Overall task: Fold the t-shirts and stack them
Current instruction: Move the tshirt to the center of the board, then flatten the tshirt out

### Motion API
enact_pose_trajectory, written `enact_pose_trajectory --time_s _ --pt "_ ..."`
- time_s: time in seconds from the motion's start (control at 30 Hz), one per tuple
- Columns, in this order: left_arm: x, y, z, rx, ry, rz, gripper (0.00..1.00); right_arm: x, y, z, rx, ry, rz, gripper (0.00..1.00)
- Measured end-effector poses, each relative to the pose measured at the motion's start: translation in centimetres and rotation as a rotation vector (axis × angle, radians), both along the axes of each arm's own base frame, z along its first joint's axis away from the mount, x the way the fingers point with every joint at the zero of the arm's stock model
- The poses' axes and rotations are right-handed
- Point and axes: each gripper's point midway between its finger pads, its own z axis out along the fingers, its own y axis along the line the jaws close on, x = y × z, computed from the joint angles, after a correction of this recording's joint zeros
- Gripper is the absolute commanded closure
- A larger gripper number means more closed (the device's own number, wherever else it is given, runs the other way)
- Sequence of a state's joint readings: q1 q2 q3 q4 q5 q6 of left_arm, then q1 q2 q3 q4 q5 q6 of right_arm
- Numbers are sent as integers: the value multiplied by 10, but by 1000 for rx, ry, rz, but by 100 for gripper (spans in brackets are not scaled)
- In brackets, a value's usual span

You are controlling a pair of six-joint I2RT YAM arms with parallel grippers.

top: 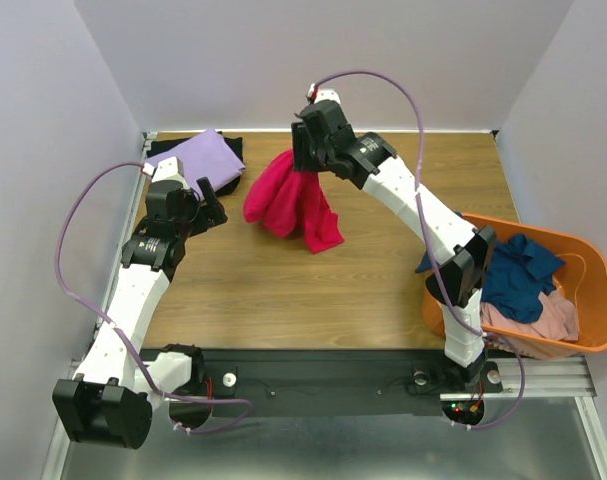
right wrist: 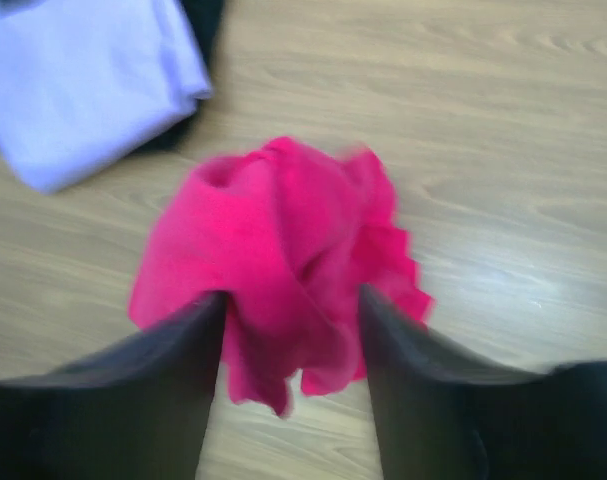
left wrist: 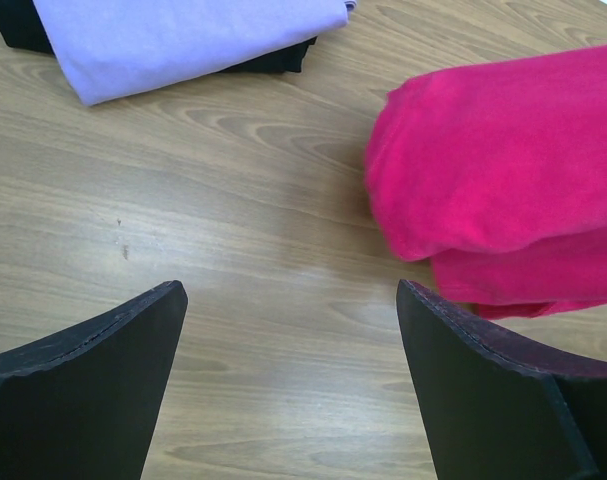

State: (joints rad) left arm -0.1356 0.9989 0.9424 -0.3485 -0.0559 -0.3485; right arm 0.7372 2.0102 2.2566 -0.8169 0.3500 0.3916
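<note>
Toward 12 o'clock on the bench [top: 283, 290], seen from the top camera, the crimson-pink t-shirt [top: 288, 205] is drawn up into a peak under the right jaws, while its lower folds trail down onto the wood toward 5 o'clock. The right wrist picture is blurred. It shows the two dark fingers [right wrist: 133, 400] standing partly apart with the bunched pink cloth filling the gap between them. Whether they pinch the cloth or merely straddle it cannot be told.

At 10 o'clock, in the far left corner, the lavender t-shirt [top: 198, 158] lies folded flat on top of the black t-shirt [top: 233, 150], whose dark edge shows along the stack's far and 3 o'clock sides. The crimson-pink shirt lies near this stack, at its 3 o'clock, with bare wood between them.

The left arm [top: 143, 270] reaches up the left side, and the left jaws sit at about 9 o'clock, just beside the stack. They are spread wide and hold nothing. Their fingers [left wrist: 83, 400] frame bare wood, with the pink shirt at 2 o'clock in that view.

At 4 o'clock, off the bench's right edge, the orange tub [top: 598, 300] holds a crumpled navy blue t-shirt [top: 523, 270] lying over a dusty pink t-shirt [top: 538, 318].
</note>
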Motion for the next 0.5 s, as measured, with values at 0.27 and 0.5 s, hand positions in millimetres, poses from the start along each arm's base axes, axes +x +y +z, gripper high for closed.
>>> enact_pose_trajectory --time_s 0.27,0.5 --pt "-7 0 -38 21 76 -19 5 -20 -34 -116 -191 212 -93 2" --pt "-15 -42 -82 29 199 -154 6 -77 -73 -184 -260 395 -123 3"
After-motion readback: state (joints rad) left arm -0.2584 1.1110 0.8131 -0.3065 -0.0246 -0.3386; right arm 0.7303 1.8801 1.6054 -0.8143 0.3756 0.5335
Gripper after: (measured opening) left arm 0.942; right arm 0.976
